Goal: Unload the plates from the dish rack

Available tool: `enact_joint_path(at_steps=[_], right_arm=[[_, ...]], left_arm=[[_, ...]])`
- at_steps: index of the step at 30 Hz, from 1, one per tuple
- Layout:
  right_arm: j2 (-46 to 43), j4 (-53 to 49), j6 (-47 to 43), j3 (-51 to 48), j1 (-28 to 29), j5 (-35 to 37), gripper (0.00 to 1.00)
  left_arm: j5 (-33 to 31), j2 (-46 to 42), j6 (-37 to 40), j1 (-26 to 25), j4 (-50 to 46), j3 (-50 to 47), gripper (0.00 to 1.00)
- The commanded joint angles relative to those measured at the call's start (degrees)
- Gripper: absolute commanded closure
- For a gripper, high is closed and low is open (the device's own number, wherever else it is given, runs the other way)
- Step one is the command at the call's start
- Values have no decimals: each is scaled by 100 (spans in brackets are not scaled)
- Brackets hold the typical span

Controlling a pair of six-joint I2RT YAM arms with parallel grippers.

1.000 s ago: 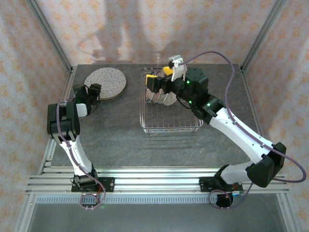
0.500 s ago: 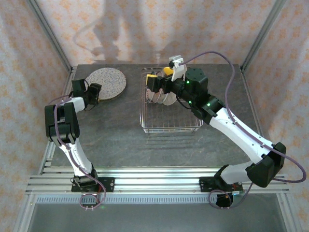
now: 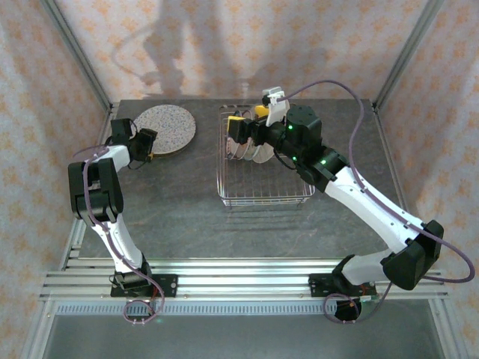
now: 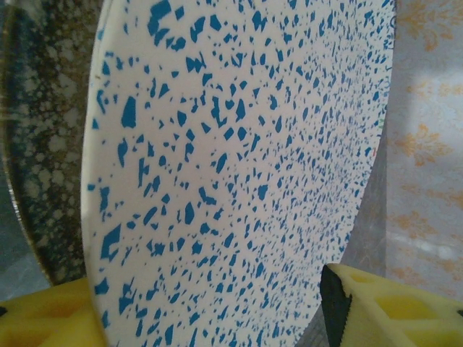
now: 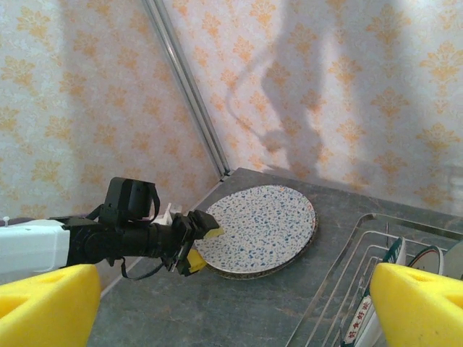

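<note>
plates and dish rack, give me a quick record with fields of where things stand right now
unloaded: blue-speckled plate on top of a darker plate, flat on the table, far left
dish rack: a few plates upright at its far end
left gripper: fingers apart at the blue-speckled plate's rim
right gripper: open, empty, above the dish rack

Two stacked plates (image 3: 165,127), one dish rack (image 3: 266,197), two robot arms (image 3: 374,208)
</note>
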Motion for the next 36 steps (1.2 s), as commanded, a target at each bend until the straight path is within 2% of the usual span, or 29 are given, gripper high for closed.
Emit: enact_joint_path(at_steps=[1,10,16,20,27,31,33,36], right_arm=[[-146,-58,53,235,37,154,4],[-130,-332,117,384,37,294,4],[-100,-433,154,472,38,280,4],[-129,-471,108,503,37,336,4],[-199,-927,-124,703,38,1077,4],[-171,-1404,-287,954,38,1776,4],[-174,-1584,-329,1060,31,2358,4],[-184,-1861,-190,1236,-132,2961,5]], left_arm=[[-131,97,200,49,-282,253,33],[-172,99,328,49,-621,382,31],[-312,20,453,49,-1064,519,24],[-407,-31,518,48,-1254,557,23],[-618,-536,598,6,-1629,573,18],[-673,-890,474,-71,-1683,512,16],[-746,-1151,354,-168,-1721,504,16],[-951,-1616,152,-448,-1811,602,15]])
